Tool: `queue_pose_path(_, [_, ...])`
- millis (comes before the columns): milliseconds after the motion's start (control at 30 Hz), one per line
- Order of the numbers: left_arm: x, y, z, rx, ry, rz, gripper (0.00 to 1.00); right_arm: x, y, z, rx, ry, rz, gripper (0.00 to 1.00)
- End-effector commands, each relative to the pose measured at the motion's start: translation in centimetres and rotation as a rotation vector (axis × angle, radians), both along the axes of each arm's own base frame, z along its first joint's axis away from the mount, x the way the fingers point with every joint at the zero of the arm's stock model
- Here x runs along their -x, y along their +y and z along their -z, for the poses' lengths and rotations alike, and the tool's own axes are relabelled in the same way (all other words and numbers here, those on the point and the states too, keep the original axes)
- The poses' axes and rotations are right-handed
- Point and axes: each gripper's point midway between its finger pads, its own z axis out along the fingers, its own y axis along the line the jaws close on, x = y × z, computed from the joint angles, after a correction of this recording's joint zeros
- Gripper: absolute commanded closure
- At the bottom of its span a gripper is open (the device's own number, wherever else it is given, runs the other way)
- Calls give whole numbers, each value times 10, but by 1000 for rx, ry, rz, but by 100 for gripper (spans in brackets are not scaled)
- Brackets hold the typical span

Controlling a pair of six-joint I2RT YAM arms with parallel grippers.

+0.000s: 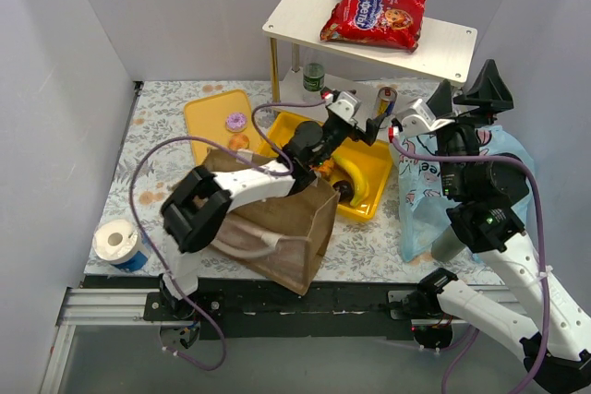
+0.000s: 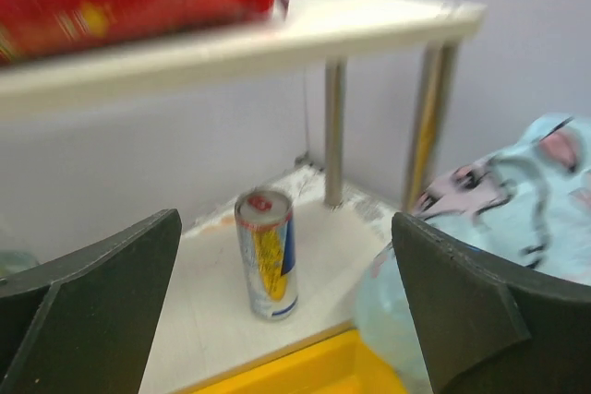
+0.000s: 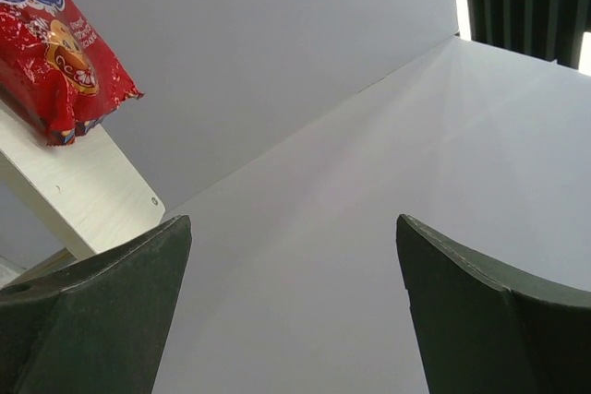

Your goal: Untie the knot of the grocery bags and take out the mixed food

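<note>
The brown paper bag (image 1: 277, 223) lies open at the front. The light-blue plastic bag (image 1: 434, 200) slumps at the right and also shows in the left wrist view (image 2: 499, 219). A banana (image 1: 354, 180) and a dark fruit (image 1: 342, 193) lie in the deep yellow tray (image 1: 377, 198). A pink doughnut (image 1: 236, 121) and a pale doughnut (image 1: 239, 142) sit on the flat yellow tray (image 1: 208, 122). The red cookie packet (image 1: 374, 16) lies on the shelf. My left gripper (image 1: 372, 123) is open and empty, facing a slim can (image 2: 268, 254). My right gripper (image 1: 464, 89) is open, empty and points up over the blue bag.
A white shelf (image 1: 452, 48) on metal legs stands at the back, with a green-labelled bottle (image 1: 314, 77) and the slim can (image 1: 386, 99) under it. A white tape roll (image 1: 117, 242) sits at the front left. White walls close in the table.
</note>
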Motion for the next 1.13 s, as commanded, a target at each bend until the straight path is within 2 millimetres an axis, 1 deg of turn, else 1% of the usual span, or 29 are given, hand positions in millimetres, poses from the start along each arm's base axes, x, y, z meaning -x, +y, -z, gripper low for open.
queue_pose_path(0, [52, 45, -74, 70, -25, 46, 2, 13, -6, -17, -55, -53, -28, 2])
queue_pose_path(33, [55, 51, -72, 58, -18, 37, 2, 10, -5, -11, -49, -46, -29, 2])
queue_pose_path(67, [58, 54, -55, 18, 11, 35, 2, 9, -3, -9, -48, -47, -34, 2])
queue_pose_path(100, [59, 58, -52, -2, 13, 23, 2, 8, -1, -7, -48, -47, -39, 2])
queue_pose_path(133, [63, 62, -58, -6, 3, 24, 2, 7, 0, -5, -56, -49, -44, 2])
queue_pose_path(167, [65, 63, -52, -28, 3, 30, 2, 4, 2, -2, -55, -43, -48, 2])
queue_pose_path(200, [65, 65, -53, -38, -14, 25, 2, 3, 3, 0, -57, -39, -54, 2])
queue_pose_path(333, [75, 67, -78, -30, -62, 54, 2, -5, 15, 12, -52, 35, -103, 2])
queue_pose_path(367, [77, 69, -86, -34, -64, 58, 2, -10, 20, 25, -62, 100, -126, 2])
queue_pose_path(400, [79, 69, -105, -18, -86, 66, 2, -10, 23, 23, -69, 118, -149, 2])
queue_pose_path(433, [81, 71, -114, -29, -105, 65, 2, -15, 29, 34, -60, 173, -163, 2])
queue_pose_path(467, [84, 74, -121, -54, -104, 65, 2, -21, 36, 62, -21, 305, -179, 2])
queue_pose_path(500, [86, 79, -141, -49, -131, 60, 2, -17, 42, 59, -70, 364, -230, 2])
queue_pose_path(533, [88, 84, -151, -64, -143, 50, 2, -27, 55, 80, -72, 479, -255, 2])
queue_pose_path(567, [84, 91, -144, -133, -127, 34, 2, -20, 58, 115, -28, 665, -260, 2])
queue_pose_path(600, [88, 103, -164, -132, -149, 17, 2, -11, 71, 110, -93, 729, -345, 1])
queue_pose_path(633, [85, 112, -164, -158, -135, -10, 2, -13, 83, 125, -115, 823, -370, 1])
queue_pose_path(667, [79, 125, -152, -223, -100, -39, 2, -11, 85, 133, -188, 873, -363, 1])
queue_pose_path(700, [79, 141, -155, -238, -91, -61, 2, -13, 80, 135, -377, 891, -306, 1])
queue_pose_path(733, [77, 151, -148, -261, -67, -69, 2, -14, 77, 136, -441, 905, -267, 1])
queue_pose_path(767, [65, 174, -133, -293, -5, -105, 2, -14, 73, 140, -491, 923, -228, 2])
queue_pose_path(800, [63, 185, -124, -317, 17, -102, 2, -13, 58, 149, -513, 938, -124, 1])
queue_pose_path(833, [55, 212, -113, -336, 41, -151, 2, -14, 54, 154, -573, 949, -73, 1])
queue_pose_path(900, [49, 237, -101, -343, 81, -211, 2, -10, 41, 163, -565, 972, 21, 1])
queue_pose_path(933, [43, 257, -98, -336, 100, -260, 2, -10, 38, 163, -564, 971, 36, 2])
queue_pose_path(967, [42, 263, -91, -344, 127, -268, 2, -8, 35, 167, -552, 974, 48, 1])
queue_pose_path(1033, [38, 273, -86, -334, 156, -292, 2, -9, 33, 164, -563, 947, 47, 1])
queue_pose_path(1067, [36, 275, -87, -321, 164, -305, 2, -9, 33, 165, -579, 942, 50, 1])
queue_pose_path(1100, [35, 276, -91, -306, 163, -310, 2, -11, 33, 162, -589, 927, 47, 1])
